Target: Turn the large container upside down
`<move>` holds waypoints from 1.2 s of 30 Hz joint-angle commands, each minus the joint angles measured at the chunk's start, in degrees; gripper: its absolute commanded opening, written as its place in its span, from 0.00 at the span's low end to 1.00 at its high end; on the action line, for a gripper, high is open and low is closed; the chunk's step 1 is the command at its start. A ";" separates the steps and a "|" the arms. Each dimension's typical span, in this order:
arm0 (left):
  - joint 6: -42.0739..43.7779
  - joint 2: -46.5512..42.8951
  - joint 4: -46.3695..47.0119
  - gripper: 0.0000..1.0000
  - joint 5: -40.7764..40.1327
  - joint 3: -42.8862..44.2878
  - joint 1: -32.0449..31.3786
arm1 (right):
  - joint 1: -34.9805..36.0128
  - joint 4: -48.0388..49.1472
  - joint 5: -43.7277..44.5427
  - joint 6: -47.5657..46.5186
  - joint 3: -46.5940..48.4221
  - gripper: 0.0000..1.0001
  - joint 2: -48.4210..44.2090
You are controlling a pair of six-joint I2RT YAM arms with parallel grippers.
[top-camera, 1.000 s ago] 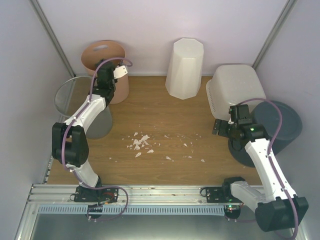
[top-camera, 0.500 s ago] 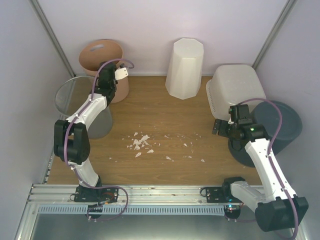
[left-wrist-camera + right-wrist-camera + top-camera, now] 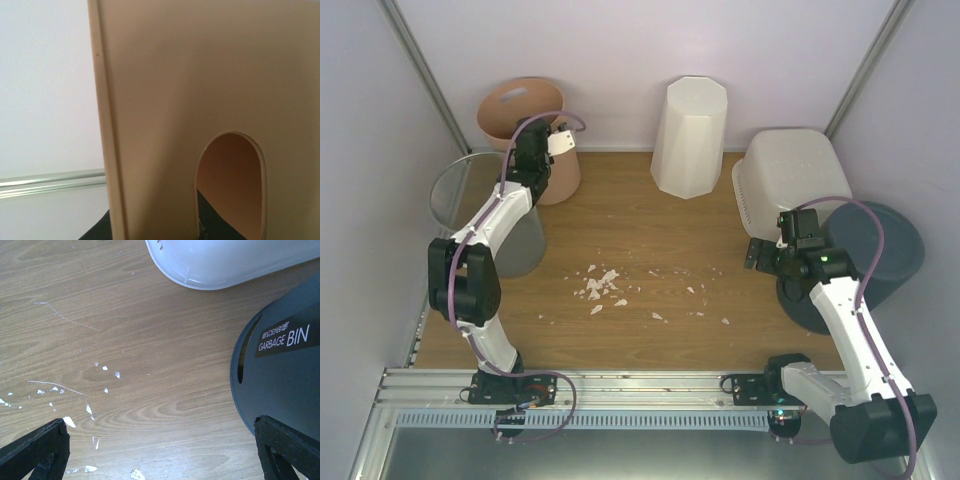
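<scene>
**Top external view:** the large container, a translucent-white tub with rounded corners, stands at the far right of the wood-grain table, just beside a dark grey bin. The left gripper is at the rim of the smooth peach bin.

**Left wrist view:** a matte peach wall with 1 arched cutout fills most of the frame. The jaws are nearly closed.

**Right wrist view:** the right gripper is spread wide and holds nothing. It is above the table, which carries white flakes.
</scene>
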 commanded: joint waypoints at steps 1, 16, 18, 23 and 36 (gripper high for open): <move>-4.40 -1.50 0.07 0.00 2.46 5.22 0.15 | -0.53 0.97 0.25 -0.91 0.43 1.00 -0.84; -16.32 -6.01 -18.30 0.00 9.42 16.25 -2.42 | -0.50 0.74 -10.43 -1.98 7.92 0.99 -4.29; -16.44 -6.64 -18.57 0.00 9.32 16.30 -3.07 | -0.53 0.60 -10.71 -2.07 8.31 0.99 -4.45; -18.28 -8.09 -20.35 0.00 10.37 17.46 -3.83 | -0.53 0.64 -11.47 -2.04 9.07 0.99 -4.74; -30.03 -11.08 -31.28 0.00 21.31 23.22 -5.96 | -0.54 0.16 -12.78 -1.94 13.14 0.98 -5.74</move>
